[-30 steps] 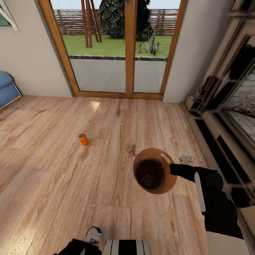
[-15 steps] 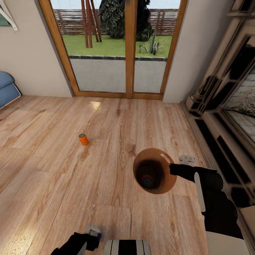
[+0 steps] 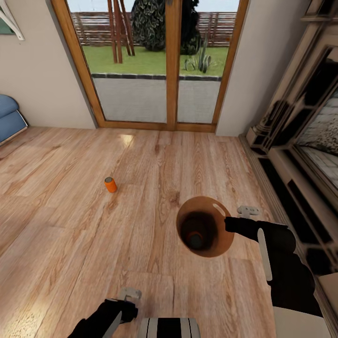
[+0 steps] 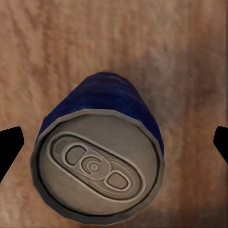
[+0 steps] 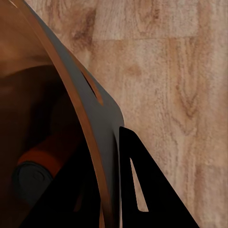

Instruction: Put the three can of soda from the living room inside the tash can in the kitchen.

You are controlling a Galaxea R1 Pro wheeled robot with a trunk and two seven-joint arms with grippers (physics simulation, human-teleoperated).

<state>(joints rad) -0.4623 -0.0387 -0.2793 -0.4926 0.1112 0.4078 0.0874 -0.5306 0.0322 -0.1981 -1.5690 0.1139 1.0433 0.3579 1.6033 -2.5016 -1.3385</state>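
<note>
A dark blue can of soda (image 4: 99,156) stands upright on the wood floor right under my left gripper (image 4: 114,142), which is open with a fingertip (image 4: 9,147) wide on either side. In the head view the left gripper (image 3: 127,303) sits at the bottom edge and covers that can. My right gripper (image 3: 228,224) is shut on the rim of the brown tash can (image 3: 220,244), seen close as a rim (image 5: 76,90) pinched by a dark finger (image 5: 142,190). An orange can (image 3: 195,238) lies inside the bin. Another orange can (image 3: 111,184) stands on the floor, far left of the bin.
Wood-framed glass doors (image 3: 171,70) close the far wall. A blue sofa (image 3: 9,117) edges in at the left, and the fireplace surround (image 3: 300,155) runs along the right, close to my right arm. Open plank floor (image 3: 70,244) lies between.
My left gripper has moved forward over the dark blue can, which now hides beneath it in the head view. The right arm and the bin have not moved.
</note>
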